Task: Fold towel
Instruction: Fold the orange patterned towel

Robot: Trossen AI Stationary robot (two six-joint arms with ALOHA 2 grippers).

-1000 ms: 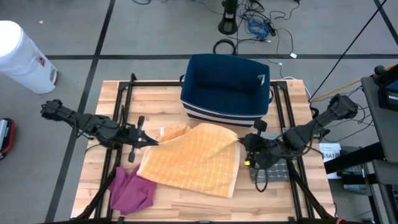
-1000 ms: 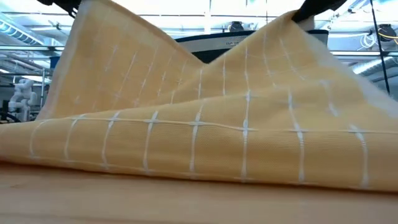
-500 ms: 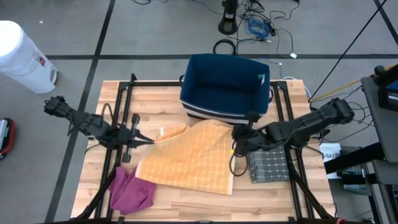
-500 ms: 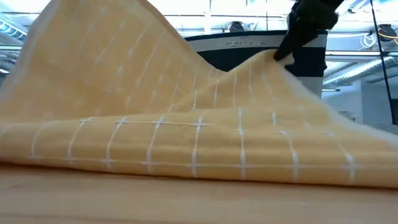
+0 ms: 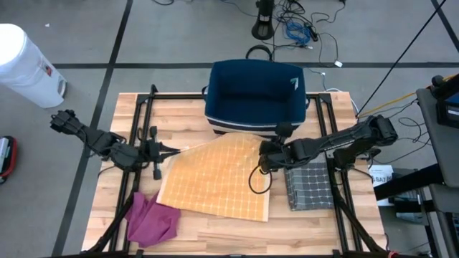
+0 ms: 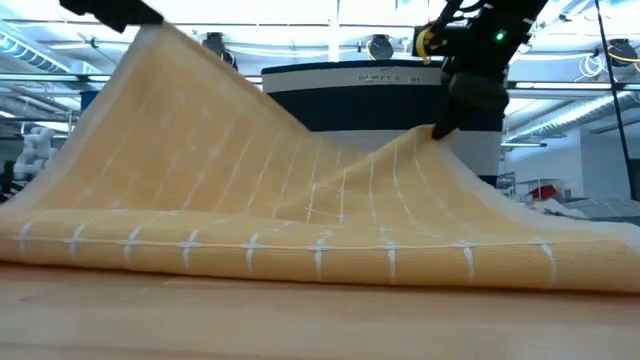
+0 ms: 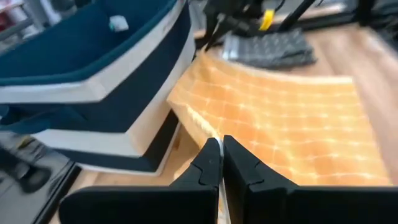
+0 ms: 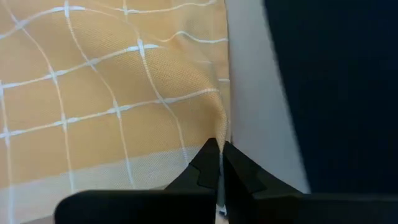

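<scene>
An orange towel (image 5: 215,179) with a white grid lies mid-table. Its near edge (image 6: 300,255) rests on the wood and its far edge is raised between my two grippers. My left gripper (image 5: 174,150) is shut on the far left corner, which is the higher one in the low view (image 6: 150,30). My right gripper (image 5: 262,159) is shut on the far right corner, low in front of the navy basket (image 5: 254,93). My left gripper pinches the towel's far left corner (image 7: 208,134) between its two shut fingers, coming from the table's left and slanting slightly down. That corner is lifted clear, and the cloth slopes down from it to the table. My right gripper pinches the towel's far right corner (image 8: 215,121) between its two shut fingers, slanting down from the table's right. The corner is held a little above the table, with cloth puckered at the fingertips (image 8: 210,152).
The navy basket stands at the table's far middle, close behind the towel's far edge. A folded grey towel (image 5: 310,183) lies at the right, under my right arm. A magenta cloth (image 5: 150,218) is bunched at the near left corner. Black frame rails (image 5: 140,122) run along both sides.
My right gripper has gone toward the table's left and down with its corner, ending in front of the basket. The towel's right side has sunk and the cloth lies flatter. My left gripper has turned at the wrist while keeping its corner raised.
</scene>
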